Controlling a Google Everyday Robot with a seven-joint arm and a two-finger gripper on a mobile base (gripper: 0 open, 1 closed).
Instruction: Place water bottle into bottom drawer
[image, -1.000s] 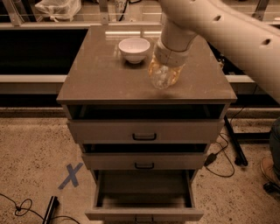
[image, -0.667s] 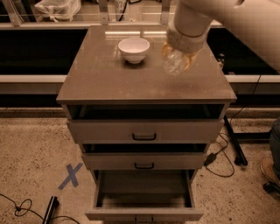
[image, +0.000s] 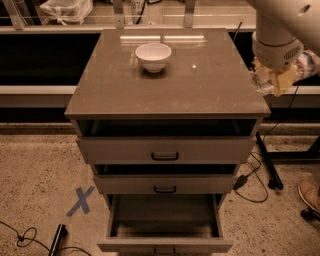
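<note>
Hanging off the cabinet's (image: 165, 92) right edge, claw (image: 275, 80) clasps water bottle (image: 262, 84)

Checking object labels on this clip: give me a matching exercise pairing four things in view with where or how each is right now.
Things:
1. white bowl
2. water bottle
3. bottom drawer
4. blue tape X

Places or states:
a. pulled out furthest
b. on the floor, left of the cabinet
c. on the cabinet top, toward the back
d. held in the gripper, at the cabinet's right edge

Pairs: 1-c, 2-d, 3-a, 4-b
</note>
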